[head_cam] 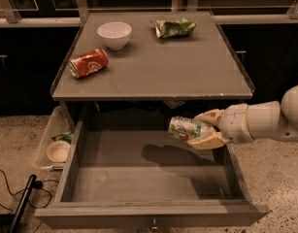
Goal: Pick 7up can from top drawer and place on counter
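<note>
The 7up can [183, 128], silver-white and green, lies on its side in my gripper [199, 128], which is shut on it. My arm reaches in from the right. The can hangs in the air above the right half of the open top drawer [139, 178], just below the front edge of the counter [177, 67]. The can's shadow falls on the drawer floor. The drawer's inside holds nothing else.
On the counter lie an orange-red soda can [88, 63] at the left, a white bowl [114, 34] behind it and a crumpled green bag [173, 27] at the back right. A clear plastic bin [51, 144] with small items stands left of the drawer. A black cable [17, 198] lies on the floor.
</note>
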`<state>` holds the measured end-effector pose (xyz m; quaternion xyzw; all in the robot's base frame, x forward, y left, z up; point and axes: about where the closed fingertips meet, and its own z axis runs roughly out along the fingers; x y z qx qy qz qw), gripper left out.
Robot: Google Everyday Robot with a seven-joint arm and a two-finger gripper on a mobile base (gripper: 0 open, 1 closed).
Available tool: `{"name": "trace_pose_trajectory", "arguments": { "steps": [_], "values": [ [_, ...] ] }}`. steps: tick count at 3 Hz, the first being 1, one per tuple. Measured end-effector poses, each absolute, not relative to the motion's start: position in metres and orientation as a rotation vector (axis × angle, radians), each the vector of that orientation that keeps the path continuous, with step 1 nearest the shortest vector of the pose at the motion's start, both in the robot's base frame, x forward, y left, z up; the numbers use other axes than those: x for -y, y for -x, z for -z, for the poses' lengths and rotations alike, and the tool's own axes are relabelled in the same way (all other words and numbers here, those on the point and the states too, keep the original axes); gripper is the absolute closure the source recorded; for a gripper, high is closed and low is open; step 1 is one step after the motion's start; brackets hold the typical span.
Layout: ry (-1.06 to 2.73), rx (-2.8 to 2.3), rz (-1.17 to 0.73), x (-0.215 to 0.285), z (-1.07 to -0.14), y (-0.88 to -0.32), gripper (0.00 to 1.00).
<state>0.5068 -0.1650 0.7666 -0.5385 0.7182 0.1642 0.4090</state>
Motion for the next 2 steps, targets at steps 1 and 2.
{"name": "trace_pose_trajectory", "arguments": {
  "steps": [1,2],
  "values": [
    [1.367,-1.764,-0.331,0.173,-0.805,-0.514,1.0],
    [1.414,-1.695,-0.216,0.184,-0.87,-0.53,1.0]
  ]
}}
